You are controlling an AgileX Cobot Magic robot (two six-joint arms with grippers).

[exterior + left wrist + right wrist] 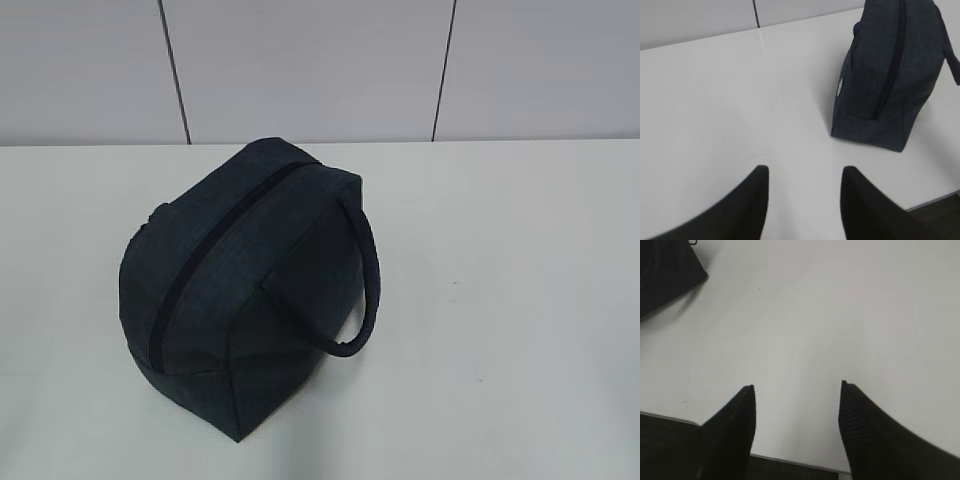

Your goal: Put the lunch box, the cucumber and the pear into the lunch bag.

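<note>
The dark navy lunch bag (240, 300) stands on the white table with its zipper (205, 260) shut along the top and its padded loop handle (365, 280) hanging to the right. The lunch box, the cucumber and the pear are out of view. In the left wrist view the lunch bag (885, 75) is at the upper right, well ahead of my left gripper (805, 172), which is open over bare table with nothing between its fingers. A corner of the lunch bag (665, 275) shows in the right wrist view, far from my open, empty right gripper (797, 387). Neither arm shows in the exterior view.
The white table (500, 300) ends at a grey panelled wall (300, 70) behind the bag. The table's near edge (790, 460) runs just under my right gripper, with dark floor below; the same edge shows at the lower right of the left wrist view (935, 200).
</note>
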